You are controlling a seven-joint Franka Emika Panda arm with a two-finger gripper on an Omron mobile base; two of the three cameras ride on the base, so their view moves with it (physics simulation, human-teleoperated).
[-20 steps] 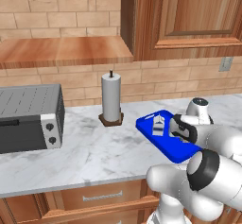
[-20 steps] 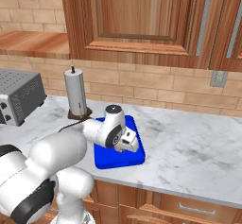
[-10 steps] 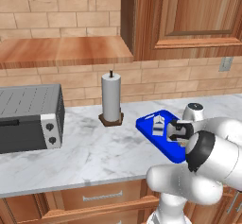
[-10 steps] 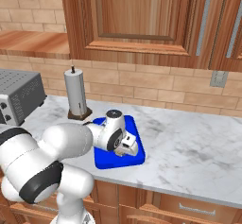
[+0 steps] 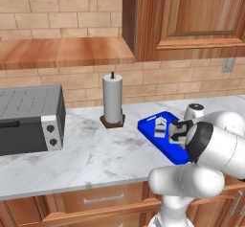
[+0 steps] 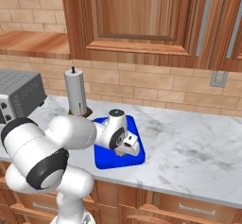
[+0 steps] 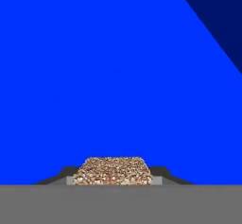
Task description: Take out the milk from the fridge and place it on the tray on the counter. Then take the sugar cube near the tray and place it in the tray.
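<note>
Blue tray [image 5: 178, 152] near surface [image 5: 95, 154] front edge holds milk [image 5: 160, 126]; end effector [image 7: 113, 180] low over tray, clenched on sugar cube [image 7: 113, 171].

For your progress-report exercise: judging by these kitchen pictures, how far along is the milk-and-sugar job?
Done: the milk stands on the tray. In hand: the hand grips the sugar cube low over the tray's blue floor. Left: release the cube and withdraw.
</note>
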